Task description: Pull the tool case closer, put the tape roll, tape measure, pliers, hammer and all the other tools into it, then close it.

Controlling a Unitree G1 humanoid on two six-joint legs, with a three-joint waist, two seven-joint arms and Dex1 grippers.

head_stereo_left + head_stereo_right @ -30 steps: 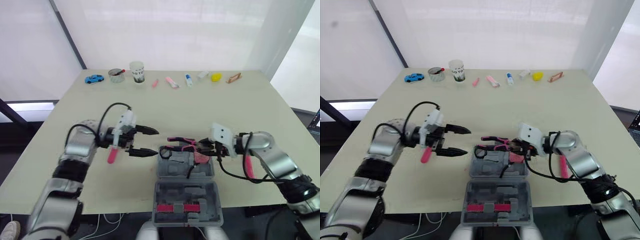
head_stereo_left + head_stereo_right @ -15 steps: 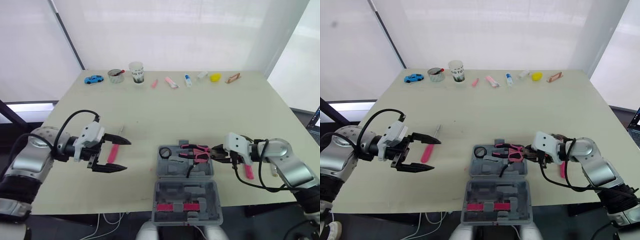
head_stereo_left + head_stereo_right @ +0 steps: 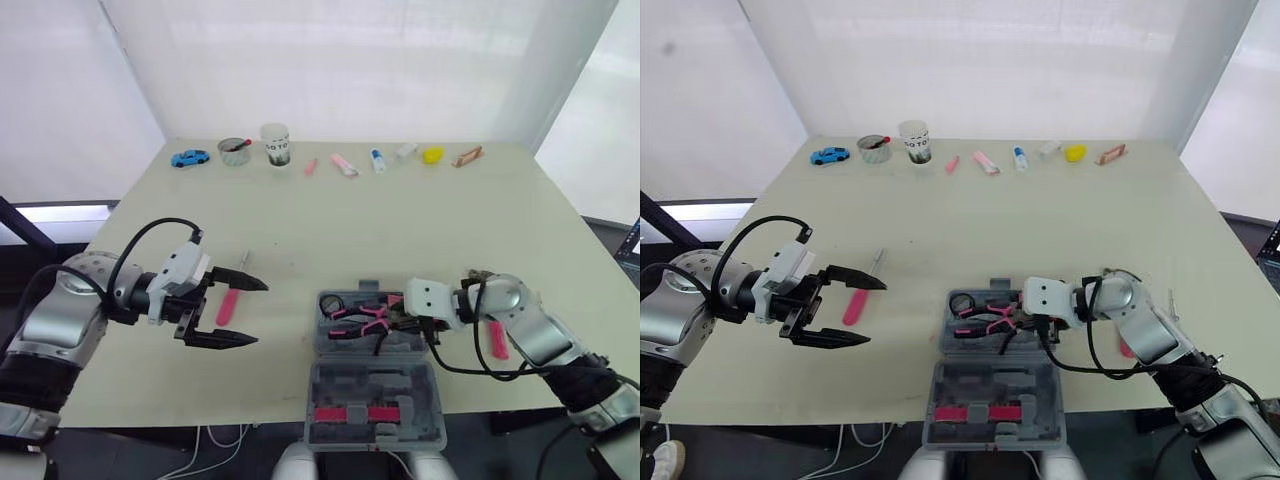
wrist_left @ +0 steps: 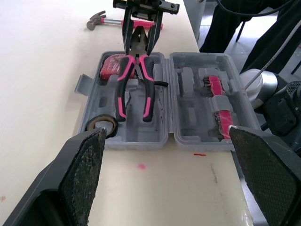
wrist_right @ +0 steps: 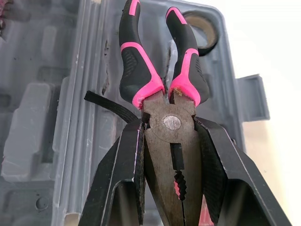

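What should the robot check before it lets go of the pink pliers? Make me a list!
1. Tool case lid open: ok.
2. Right gripper, jaws shut on the head of the pliers: ok.
3. Pliers lined up with their slot in the case: cannot tell.
4. Tape roll inside the case: ok.
5. Hammer inside the case: not ok, it lies on the table.
6. Left gripper open and away from the case: ok.
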